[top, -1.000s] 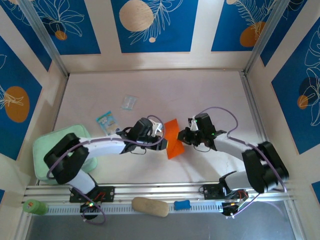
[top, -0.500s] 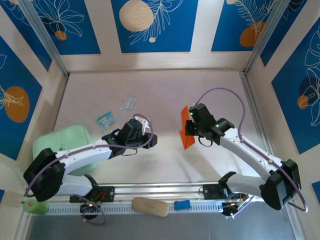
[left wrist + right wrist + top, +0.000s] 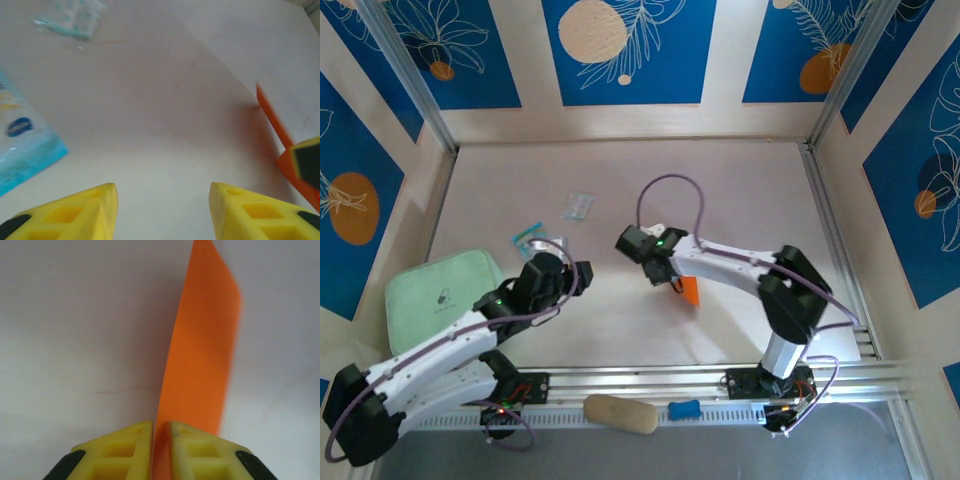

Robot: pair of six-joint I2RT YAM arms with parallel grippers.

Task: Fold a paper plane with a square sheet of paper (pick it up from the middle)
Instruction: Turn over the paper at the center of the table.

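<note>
From where I stand, the right claw [image 3: 670,278] sits near the middle of the tabletop [image 3: 720,180], its arm bent back across itself to reach in from the right. Its yellow fingers [image 3: 125,450] are pinched to a thin slit with the orange sheet of paper [image 3: 202,350] caught between them. The sheet runs away from the fingertips as a tall narrow strip standing on edge. From above only a small orange piece of it shows, sticking out just beside that arm, low over the surface; I cannot tell whether it touches. The left claw [image 3: 578,274] hangs well to the left of the sheet, its jaws standing apart with nothing between them and pale tabletop showing through the gap. Beyond it lie a blue-and-white packet [image 3: 25,145] and, farther off, a clear wrapper [image 3: 578,205]. A mint green pad [image 3: 435,295] lies by the left wall.
</note>
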